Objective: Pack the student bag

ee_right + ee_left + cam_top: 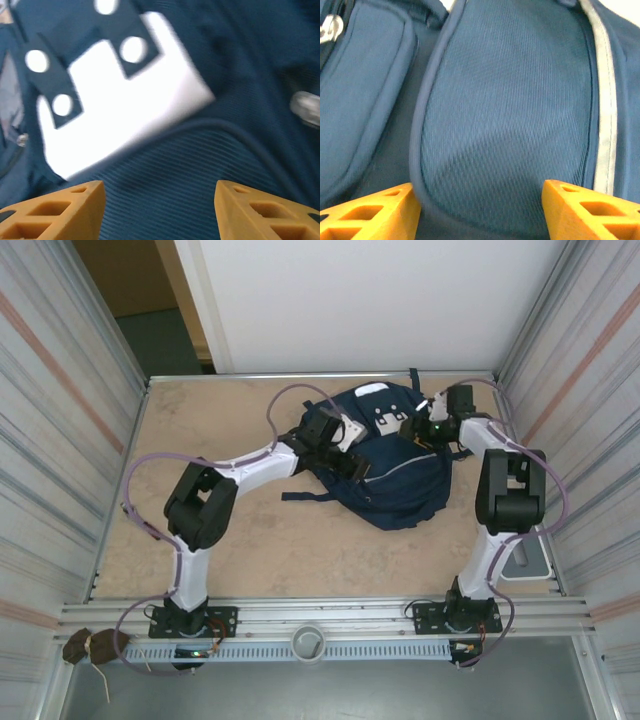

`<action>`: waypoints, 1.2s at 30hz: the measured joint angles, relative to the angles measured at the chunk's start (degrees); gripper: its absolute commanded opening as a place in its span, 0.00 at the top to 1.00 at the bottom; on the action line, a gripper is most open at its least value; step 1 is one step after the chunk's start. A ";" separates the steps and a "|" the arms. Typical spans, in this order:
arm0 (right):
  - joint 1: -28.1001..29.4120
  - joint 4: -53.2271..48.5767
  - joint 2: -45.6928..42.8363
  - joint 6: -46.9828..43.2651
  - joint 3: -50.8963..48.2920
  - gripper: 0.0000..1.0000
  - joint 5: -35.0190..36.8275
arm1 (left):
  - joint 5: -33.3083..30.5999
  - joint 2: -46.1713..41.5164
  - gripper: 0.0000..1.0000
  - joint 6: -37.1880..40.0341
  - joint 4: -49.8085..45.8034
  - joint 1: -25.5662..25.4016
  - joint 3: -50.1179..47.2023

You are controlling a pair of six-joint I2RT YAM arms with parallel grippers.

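Observation:
The student bag is a big navy backpack that lies flat at the back middle of the table. Its thin pale stripe runs down the right of the left wrist view. My left gripper hovers over the bag's left side, and its orange fingers stand wide apart just above a navy panel, so my left gripper is open. My right gripper hangs over the bag's top right; in its wrist view my right gripper is open close over ribbed fabric, below a white label patch.
Corrugated metal walls close in both sides, and a white wall stands behind the table. A dark strap trails left from the bag. A shallow grey-white tray sits by the right arm's base. A metal zipper pull lies right of the label.

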 measured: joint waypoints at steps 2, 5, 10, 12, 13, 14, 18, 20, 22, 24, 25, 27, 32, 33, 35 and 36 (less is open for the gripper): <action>2.40 -0.85 1.95 -0.11 2.99 0.47 -0.04 | 0.09 -3.15 0.37 -0.02 1.11 0.13 -5.18; 5.20 -2.60 5.68 -0.76 8.63 0.49 -0.33 | 0.26 -7.80 0.37 0.02 1.92 0.17 -12.09; 11.69 -5.95 13.77 -3.08 21.31 0.52 -1.03 | 0.87 -15.10 0.36 1.36 1.90 0.17 -20.90; 14.34 -8.09 16.41 -4.42 26.32 0.52 -1.68 | 1.20 -17.46 0.35 2.89 1.62 0.17 -22.43; 15.78 -9.46 17.66 -5.31 29.07 0.51 -1.88 | 1.27 -18.88 0.34 3.93 1.42 0.17 -23.02; 16.85 -10.58 18.36 -6.05 31.04 0.51 -2.05 | 1.25 -20.41 0.34 5.22 1.11 0.17 -23.58; 20.50 -14.75 18.45 -8.92 35.74 0.48 -2.05 | 0.48 -28.24 0.32 13.81 1.31 0.17 -26.36; 20.81 -15.15 16.87 -9.09 34.82 0.46 -2.27 | -0.35 -32.09 0.32 20.41 2.01 0.35 -27.93; 20.33 -13.70 12.85 -8.96 29.66 0.43 -2.34 | -0.76 -34.67 0.33 27.34 2.80 1.20 -28.89; 19.80 -12.24 7.41 -8.61 22.71 0.41 -2.23 | -0.68 -35.69 0.31 34.51 4.20 3.48 -29.42; 19.50 -11.58 4.52 -8.22 19.30 0.40 -2.01 | -0.50 -35.69 0.30 37.94 4.79 4.92 -29.49; 18.95 -9.14 -1.40 -6.99 12.44 0.39 -1.62 | -0.20 -34.82 0.28 44.41 5.92 7.67 -29.46; 16.79 -0.81 -15.32 -1.46 -5.27 0.40 -2.05 | 0.17 -26.51 0.26 59.34 4.63 10.19 -25.05; 16.11 0.72 -17.27 -0.35 -8.55 0.40 -2.03 | 0.20 -24.48 0.26 61.68 4.22 10.19 -23.71; 15.08 2.95 -19.61 1.68 -13.84 0.41 -1.36 | 0.15 -20.92 0.27 65.53 3.23 10.08 -21.22; 14.69 4.26 -20.31 2.62 -16.59 0.41 -0.61 | 0.13 -19.37 0.29 67.06 3.13 10.08 -20.13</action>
